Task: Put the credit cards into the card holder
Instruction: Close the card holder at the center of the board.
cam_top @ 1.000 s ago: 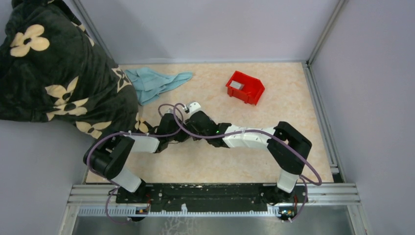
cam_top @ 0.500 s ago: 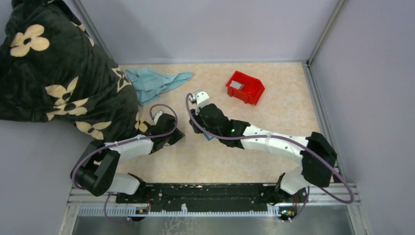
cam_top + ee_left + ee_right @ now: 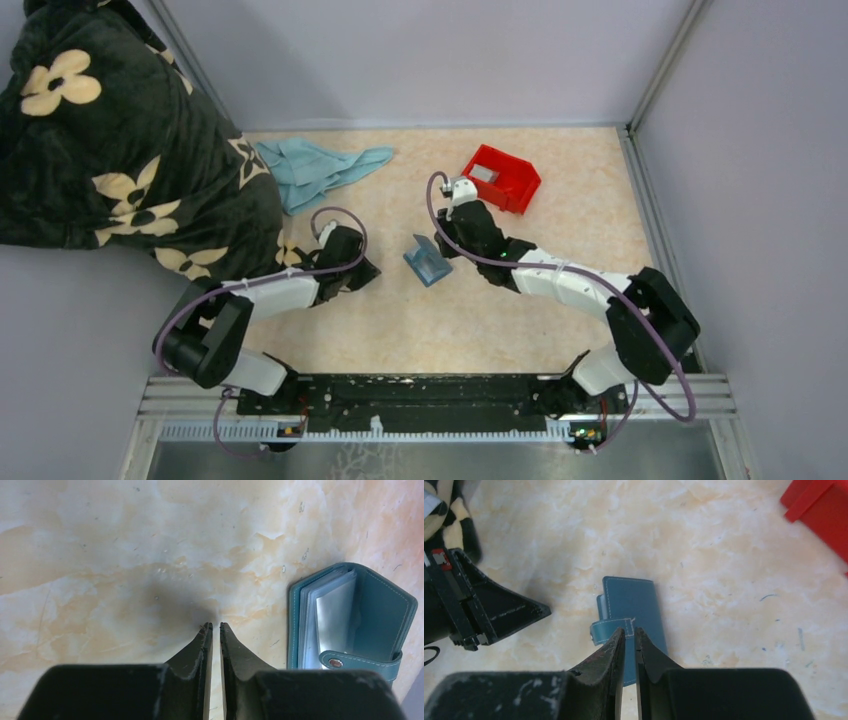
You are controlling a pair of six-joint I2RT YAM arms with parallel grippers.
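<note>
Just left of the card holder (image 3: 428,262), the left gripper (image 3: 213,626) sits clenched on nothing, while the right gripper (image 3: 629,630) hangs over it, pinched nearly together and also empty. The card holder lies half-open on the worktop (image 3: 400,330), and whether its clear sleeves (image 3: 330,610) hold a card I cannot tell. Beyond it, 1 grey credit card (image 3: 484,173) lies in the red bin (image 3: 515,192), so fetching and slotting that one is left.

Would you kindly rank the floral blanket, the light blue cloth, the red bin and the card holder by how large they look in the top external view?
1. floral blanket, by far the largest
2. light blue cloth
3. red bin, somewhat smaller than the cloth
4. card holder, the smallest
</note>
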